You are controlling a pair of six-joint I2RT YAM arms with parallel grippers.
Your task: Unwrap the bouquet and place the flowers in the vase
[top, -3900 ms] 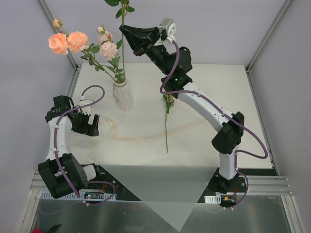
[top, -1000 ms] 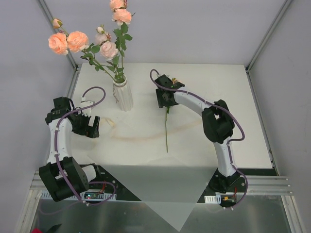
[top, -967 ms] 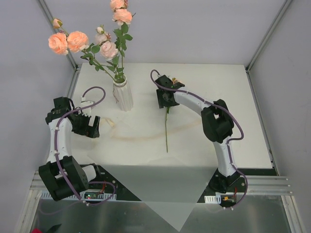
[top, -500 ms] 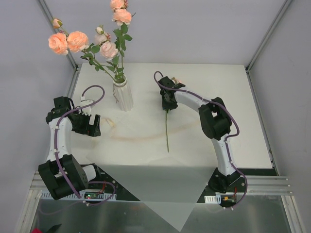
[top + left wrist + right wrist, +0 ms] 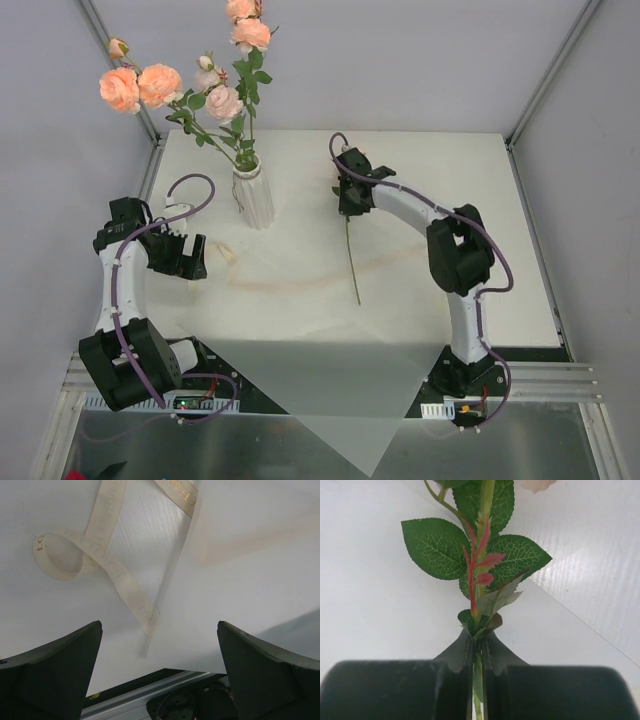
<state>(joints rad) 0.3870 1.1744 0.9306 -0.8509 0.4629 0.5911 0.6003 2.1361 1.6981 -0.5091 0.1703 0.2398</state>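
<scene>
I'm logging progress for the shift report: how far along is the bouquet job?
Done: the ribbon lies loose on the table, and several roses stand in the vase. In hand: the right gripper is shut on the one stem lying on the table. Left: lift that stem and set it in the vase.

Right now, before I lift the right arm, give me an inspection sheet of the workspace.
Surface: white table; nothing spilled seen.
Job's things: vase upright, holding several flowers; loose stem outside it.
Clutter: ribbon curled by left claw; wrapping paper spread at near edge.
Claws: left claw open, empty; right claw shut on loose stem.
Cables: purple cables looped along both arms.
Surroundings: grey walls, metal frame.
</scene>
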